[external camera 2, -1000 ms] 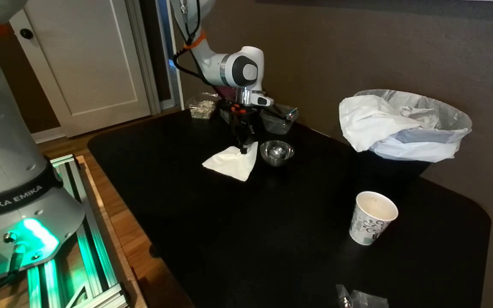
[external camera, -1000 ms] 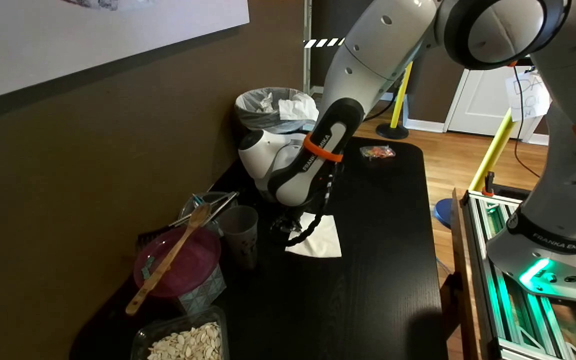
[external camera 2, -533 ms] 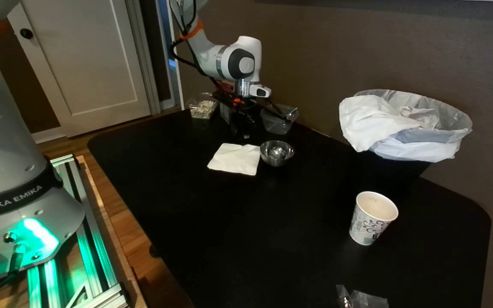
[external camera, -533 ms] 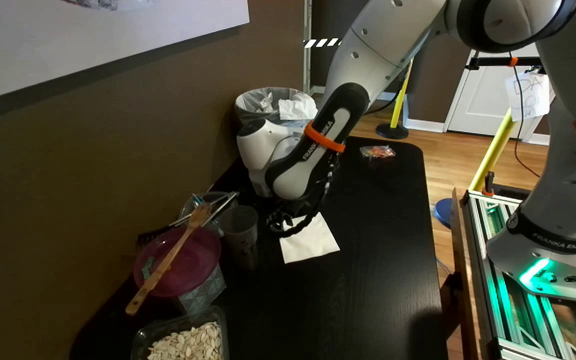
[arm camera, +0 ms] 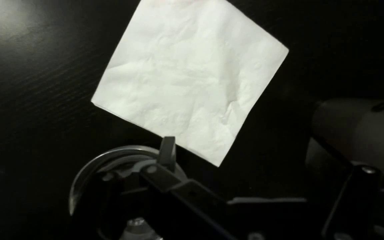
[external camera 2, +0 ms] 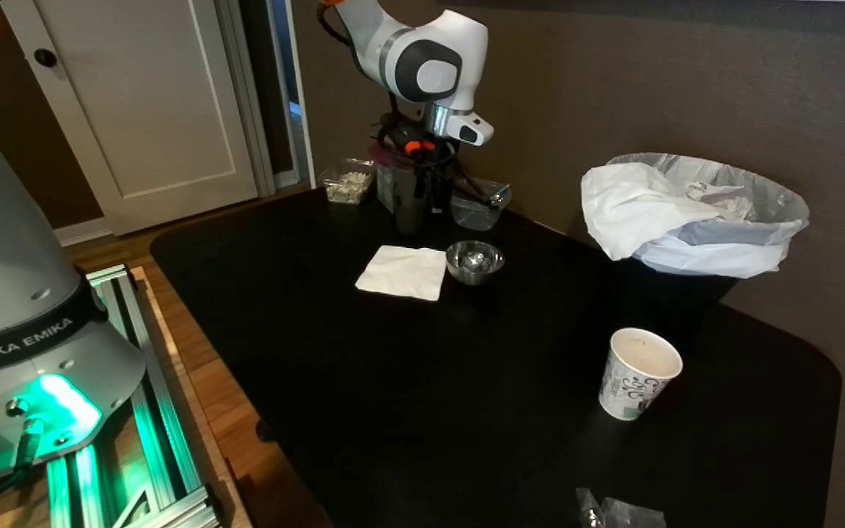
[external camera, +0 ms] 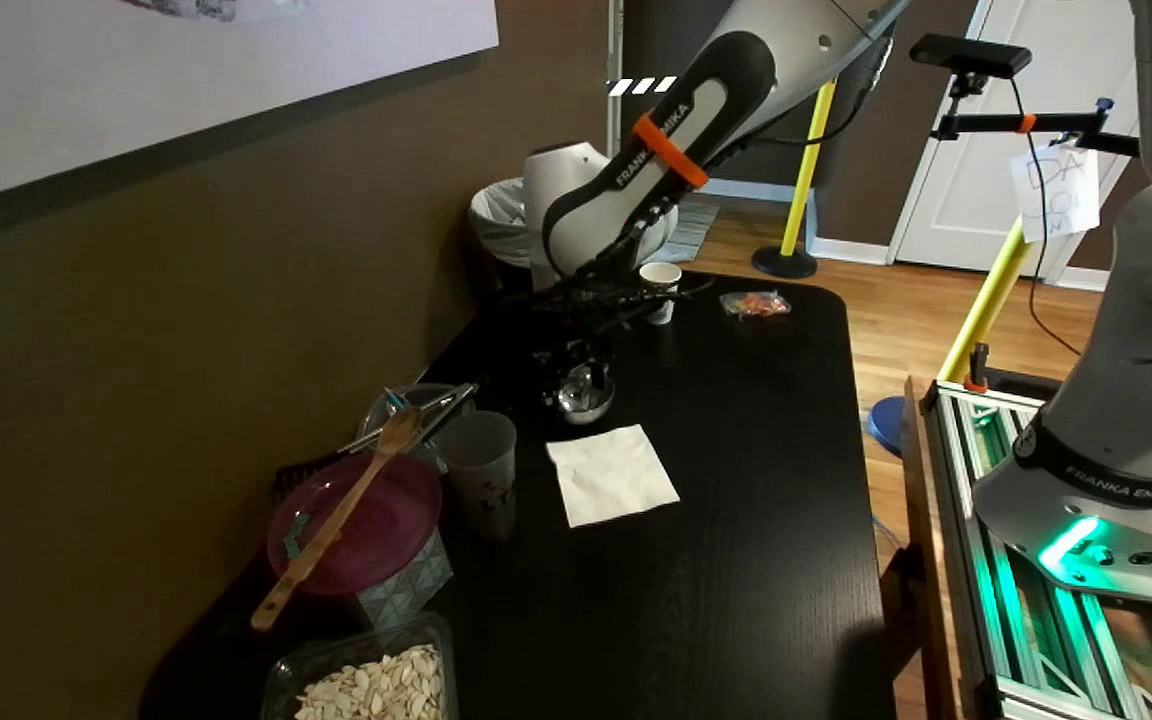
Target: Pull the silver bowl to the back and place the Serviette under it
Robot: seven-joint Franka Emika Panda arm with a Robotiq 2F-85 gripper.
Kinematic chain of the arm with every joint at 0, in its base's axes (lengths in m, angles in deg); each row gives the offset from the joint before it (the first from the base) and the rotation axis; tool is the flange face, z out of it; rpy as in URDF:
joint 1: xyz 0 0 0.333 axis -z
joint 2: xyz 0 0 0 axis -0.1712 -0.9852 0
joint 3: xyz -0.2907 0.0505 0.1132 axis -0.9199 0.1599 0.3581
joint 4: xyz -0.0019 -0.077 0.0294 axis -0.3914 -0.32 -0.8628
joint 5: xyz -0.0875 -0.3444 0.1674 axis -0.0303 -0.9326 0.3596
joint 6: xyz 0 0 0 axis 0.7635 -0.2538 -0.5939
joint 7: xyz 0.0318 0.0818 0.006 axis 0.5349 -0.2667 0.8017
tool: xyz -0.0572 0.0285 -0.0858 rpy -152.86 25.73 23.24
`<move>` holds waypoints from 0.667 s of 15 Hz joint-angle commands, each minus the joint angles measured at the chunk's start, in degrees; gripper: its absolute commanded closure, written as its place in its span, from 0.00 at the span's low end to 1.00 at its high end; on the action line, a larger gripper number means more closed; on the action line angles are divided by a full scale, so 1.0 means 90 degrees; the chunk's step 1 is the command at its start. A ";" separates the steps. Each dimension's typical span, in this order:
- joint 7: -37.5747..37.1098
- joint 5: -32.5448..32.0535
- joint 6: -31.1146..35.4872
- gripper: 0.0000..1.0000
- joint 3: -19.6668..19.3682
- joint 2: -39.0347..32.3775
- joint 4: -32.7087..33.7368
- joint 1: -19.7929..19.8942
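Observation:
The white serviette (external camera 2: 402,273) lies flat and slightly creased on the black table. Right beside it stands the silver bowl (external camera 2: 474,262), upright; a narrow dark strip of table parts the two in the wrist view. There the serviette (arm camera: 185,76) fills the upper middle, while the bowl (arm camera: 107,160) at lower left is partly covered by a finger (arm camera: 168,150). My gripper (arm camera: 245,153) hangs above the table, jaws wide apart and nothing held. In an exterior view its dark body hides part of the bowl (external camera: 584,395).
A translucent cup (external camera: 476,470) stands near the bowl, by a pink bowl (external camera: 366,525) with a wooden spoon. A seed tray (external camera: 376,685) is at the table's end. A paper cup (external camera 2: 639,374) and a lined bin (external camera 2: 694,220) are toward the other end.
My gripper has opened and let go of the serviette's raised corner, which has dropped flat. The arm has lifted up and away from it. The bowl has stayed put.

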 commanded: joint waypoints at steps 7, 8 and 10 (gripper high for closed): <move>-0.0794 0.1331 0.0875 0.00 -0.0511 0.0275 -0.0723 0.0812; -0.0888 0.1485 0.1042 0.00 -0.0539 0.0168 -0.0712 0.0878; -0.1098 0.1807 0.1447 0.00 -0.0560 -0.0080 -0.0663 0.0980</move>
